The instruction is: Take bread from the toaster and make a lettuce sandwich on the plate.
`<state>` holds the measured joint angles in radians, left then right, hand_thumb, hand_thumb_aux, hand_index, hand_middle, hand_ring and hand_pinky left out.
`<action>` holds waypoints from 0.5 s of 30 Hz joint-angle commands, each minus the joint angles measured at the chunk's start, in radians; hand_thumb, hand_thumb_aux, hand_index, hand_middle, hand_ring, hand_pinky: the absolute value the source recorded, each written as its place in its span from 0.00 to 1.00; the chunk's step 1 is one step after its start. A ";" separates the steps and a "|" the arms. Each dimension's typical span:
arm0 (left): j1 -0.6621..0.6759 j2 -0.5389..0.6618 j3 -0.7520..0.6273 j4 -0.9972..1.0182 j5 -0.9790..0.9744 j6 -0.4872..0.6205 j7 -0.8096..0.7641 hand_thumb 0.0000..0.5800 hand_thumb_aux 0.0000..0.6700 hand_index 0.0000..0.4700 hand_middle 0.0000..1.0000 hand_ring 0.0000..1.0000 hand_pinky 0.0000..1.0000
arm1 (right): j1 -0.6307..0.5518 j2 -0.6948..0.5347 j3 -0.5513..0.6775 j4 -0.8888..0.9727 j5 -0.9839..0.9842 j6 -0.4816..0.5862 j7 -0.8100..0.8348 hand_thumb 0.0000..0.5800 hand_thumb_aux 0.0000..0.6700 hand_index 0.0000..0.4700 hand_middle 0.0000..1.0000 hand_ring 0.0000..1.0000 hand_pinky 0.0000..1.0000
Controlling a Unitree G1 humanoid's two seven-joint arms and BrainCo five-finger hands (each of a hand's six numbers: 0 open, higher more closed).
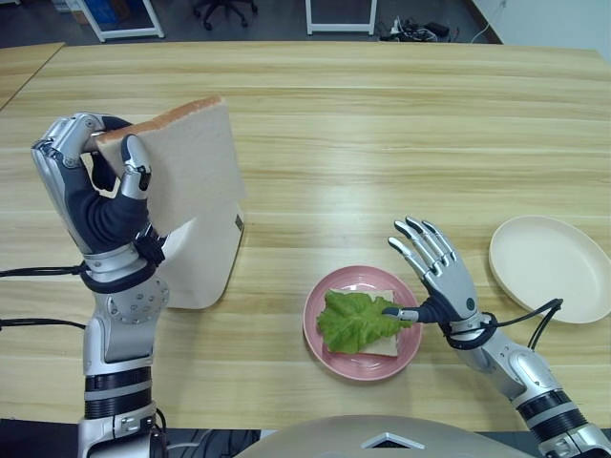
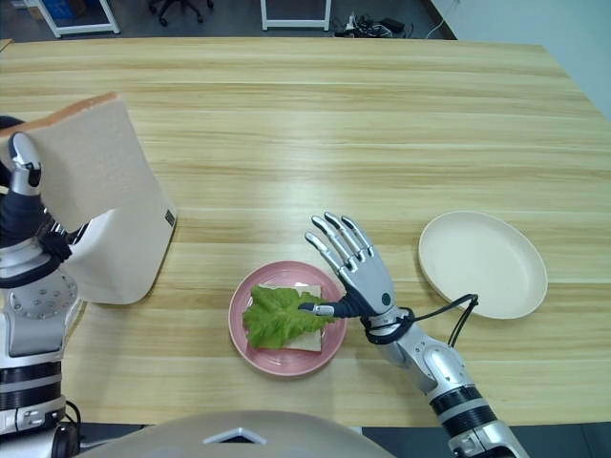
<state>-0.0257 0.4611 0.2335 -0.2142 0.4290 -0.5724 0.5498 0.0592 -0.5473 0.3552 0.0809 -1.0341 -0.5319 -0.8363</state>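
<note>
My left hand point(image 1: 100, 196) holds a slice of bread point(image 1: 186, 162) upright, lifted above the white toaster point(image 1: 205, 262) at the left of the table. A pink plate point(image 1: 329, 353) sits near the front middle with a bread slice point(image 1: 387, 345) on it and a green lettuce leaf point(image 1: 355, 320) laid on top. My right hand point(image 1: 441, 277) is just right of the plate, fingers spread, its thumb tip hovering above the edge of the lettuce.
A cream empty plate point(image 1: 549, 267) lies at the right edge of the wooden table point(image 1: 382, 124). Cables trail from both wrists. Chair and table legs stand on the floor beyond the far edge.
</note>
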 commanded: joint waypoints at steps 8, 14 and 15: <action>0.173 -0.202 -0.370 0.035 -0.229 -0.081 -0.320 1.00 1.00 1.00 1.00 1.00 1.00 | 0.023 -0.028 -0.097 -0.089 0.165 -0.118 0.034 0.08 0.04 0.04 0.00 0.00 0.00; 0.215 -0.276 -0.478 0.188 -0.216 -0.120 -0.407 1.00 1.00 1.00 1.00 1.00 1.00 | 0.062 -0.054 -0.145 -0.155 0.225 -0.214 0.111 0.00 0.00 0.00 0.00 0.00 0.00; 0.229 -0.281 -0.490 0.202 -0.207 -0.124 -0.416 1.00 1.00 1.00 1.00 1.00 1.00 | 0.066 -0.056 -0.153 -0.161 0.229 -0.224 0.122 0.00 0.00 0.00 0.00 0.00 0.00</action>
<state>0.1805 0.1891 -0.2357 -0.0411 0.2131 -0.6895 0.1519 0.1142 -0.5941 0.2230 -0.0624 -0.8229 -0.7378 -0.7402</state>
